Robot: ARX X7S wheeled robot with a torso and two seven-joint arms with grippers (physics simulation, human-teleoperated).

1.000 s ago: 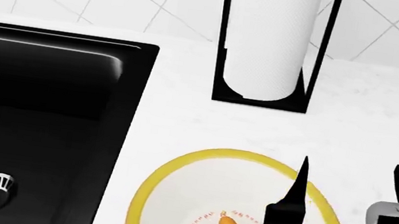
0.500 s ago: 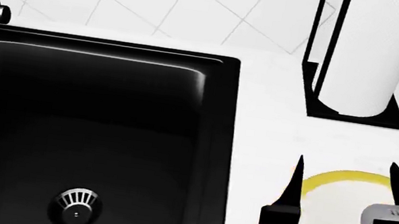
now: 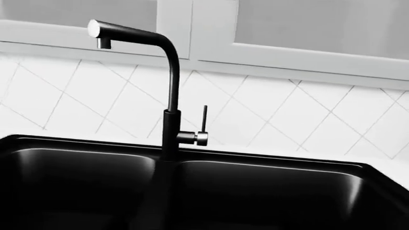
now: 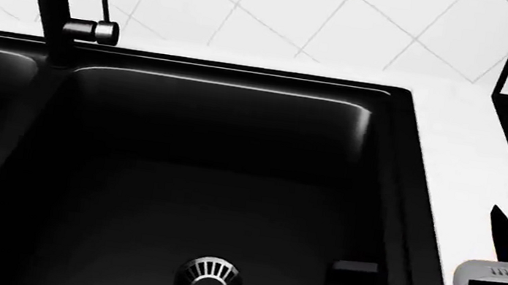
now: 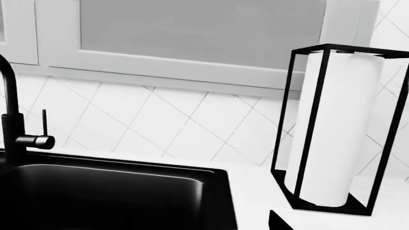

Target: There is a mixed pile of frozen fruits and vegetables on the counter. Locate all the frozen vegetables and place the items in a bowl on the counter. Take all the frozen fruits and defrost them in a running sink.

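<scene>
Gleaming black sink (image 4: 229,183), round silver strainer (image 4: 208,283) — R gripper (image 4: 432,284) seemingly open

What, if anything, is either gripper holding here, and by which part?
Nothing visible: the right gripper is open and empty over the glossy black sink; the left gripper's state cannot be told.

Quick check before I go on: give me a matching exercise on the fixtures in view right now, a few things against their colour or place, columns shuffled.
Things:
1. faucet
2. drain strainer
3. table lamp
4. counter

Descriptions:
A. white, standing inside a black wire frame
B. round, silver, on the basin floor
C. tall, black, with a side lever
D. white stone surface right of the sink

Pairs: 1-C, 2-B, 3-A, 4-D
</scene>
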